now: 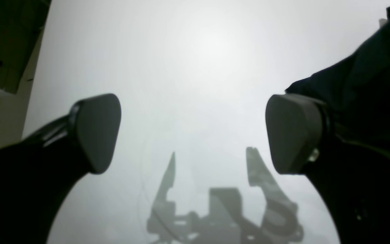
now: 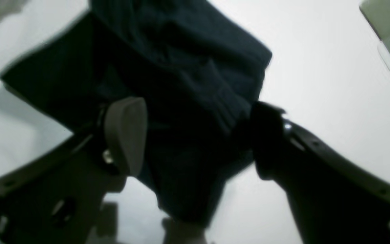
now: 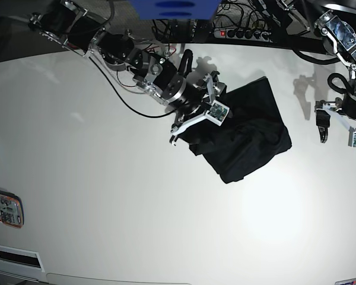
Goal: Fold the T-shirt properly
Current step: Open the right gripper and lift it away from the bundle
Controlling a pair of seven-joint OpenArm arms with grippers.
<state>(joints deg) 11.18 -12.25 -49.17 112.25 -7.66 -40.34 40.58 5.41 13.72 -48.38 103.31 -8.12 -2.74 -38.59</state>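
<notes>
- T-shirt [image 3: 246, 133]: bunched, partly folded, centre-right of the table [image 3: 107, 208].
- Right gripper [image 2: 195, 135]: fingers wide, straddling the cloth edge, likely to pinch it.
- Left gripper [image 1: 193, 134]: wide, empty, far right, clear of the cloth.

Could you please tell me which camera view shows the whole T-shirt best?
The base view: the T-shirt lies bunched on the table, outline mostly visible. The right wrist view shows only a blurred close-up; the left wrist view catches just a dark edge.
</notes>
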